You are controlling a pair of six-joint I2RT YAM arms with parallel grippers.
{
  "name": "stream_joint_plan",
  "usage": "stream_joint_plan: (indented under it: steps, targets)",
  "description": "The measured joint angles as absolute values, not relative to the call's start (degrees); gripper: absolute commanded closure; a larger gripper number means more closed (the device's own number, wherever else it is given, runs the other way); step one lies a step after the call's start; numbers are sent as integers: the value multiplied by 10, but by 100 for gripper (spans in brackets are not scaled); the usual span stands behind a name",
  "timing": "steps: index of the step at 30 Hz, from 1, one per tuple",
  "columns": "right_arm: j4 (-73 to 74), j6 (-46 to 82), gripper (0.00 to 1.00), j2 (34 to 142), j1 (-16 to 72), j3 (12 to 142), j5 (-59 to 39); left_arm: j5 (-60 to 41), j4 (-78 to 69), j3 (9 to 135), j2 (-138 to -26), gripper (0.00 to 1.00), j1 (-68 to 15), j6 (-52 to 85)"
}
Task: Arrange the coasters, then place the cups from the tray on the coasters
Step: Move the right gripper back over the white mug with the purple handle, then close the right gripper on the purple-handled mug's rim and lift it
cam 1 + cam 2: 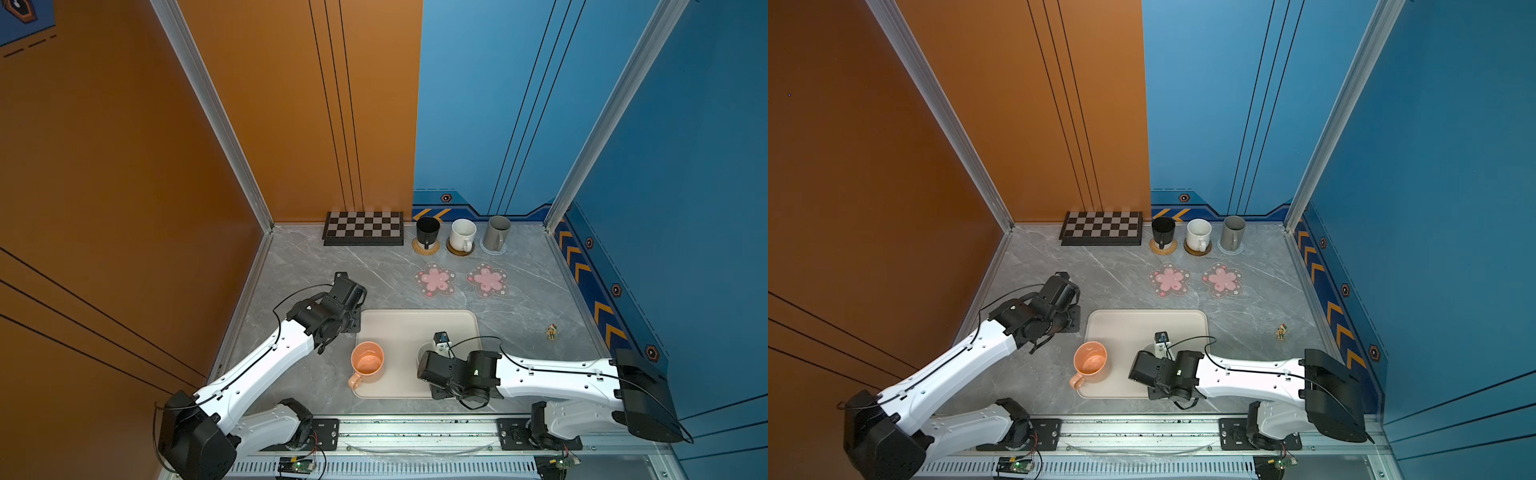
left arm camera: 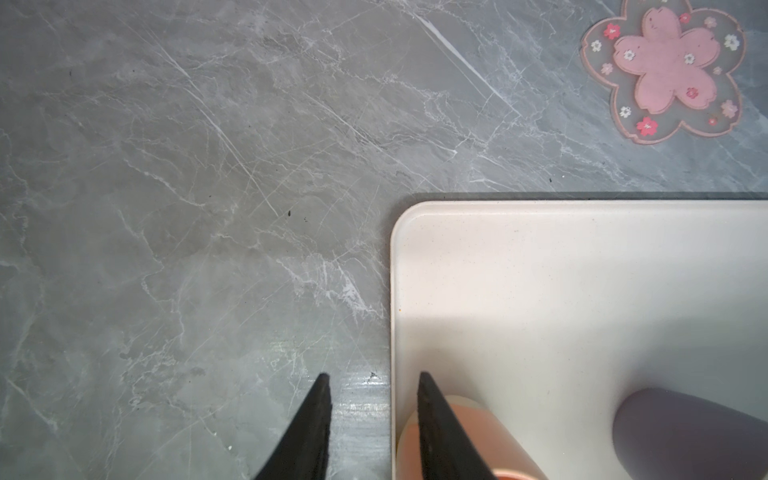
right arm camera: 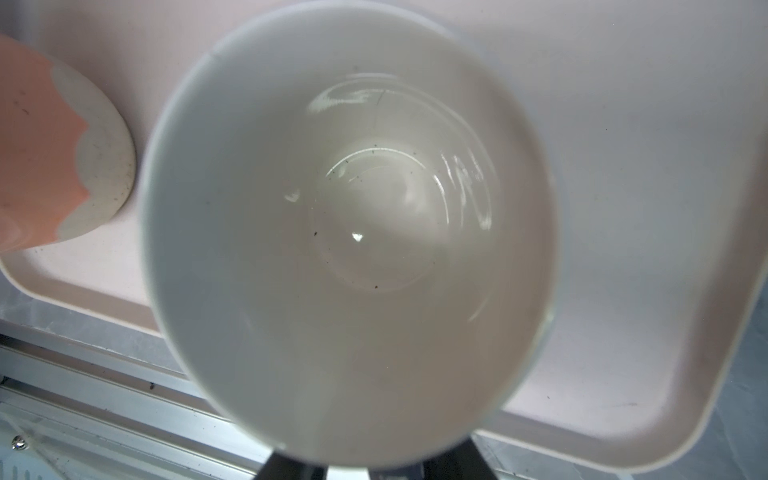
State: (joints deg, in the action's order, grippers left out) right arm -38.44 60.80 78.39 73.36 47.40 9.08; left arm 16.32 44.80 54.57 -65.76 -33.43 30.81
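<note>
Both top views show the cream tray [image 1: 415, 324] mid-table. A peach-orange cup [image 1: 367, 362] stands on the tray's front left. My right gripper [image 1: 428, 359] hangs over the lavender cup [image 3: 353, 232] on the tray, whose white inside fills the right wrist view; the fingertips are hidden under its rim. My left gripper [image 2: 374, 376] is open over the table beside the tray's left edge [image 2: 392, 291]. At the back, the black cup [image 1: 427, 230] sits on the rattan coaster [image 1: 426, 248], the white cup [image 1: 462, 235] on the dark wooden one, and the grey cup [image 1: 497, 232] on the grey-blue one. Two pink blossom coasters [image 1: 434, 279] [image 1: 487, 279] lie bare.
A black-and-white chessboard [image 1: 363, 228] lies at the back left against the orange wall. A small figurine [image 1: 551, 331] stands right of the tray. The arms' metal rail [image 1: 415, 432] runs along the front edge. Walls close in on the table's left, back and right sides.
</note>
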Motion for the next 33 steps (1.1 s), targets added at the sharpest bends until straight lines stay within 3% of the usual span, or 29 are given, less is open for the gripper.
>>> stream_joint_plan:
  steps: [7, 16, 25, 33]
  targets:
    - [-375, 582, 75, 795, 727, 474, 74, 165, 448, 546, -663, 64, -342, 319]
    - [-366, 569, 100, 795, 715, 471, 64, 167, 448, 554, -668, 64, -343, 325]
    - [-368, 555, 100, 791, 706, 471, 61, 171, 448, 558, -675, 64, -347, 325]
    - [-391, 512, 100, 744, 631, 466, 58, 172, 448, 572, -684, 64, -347, 324]
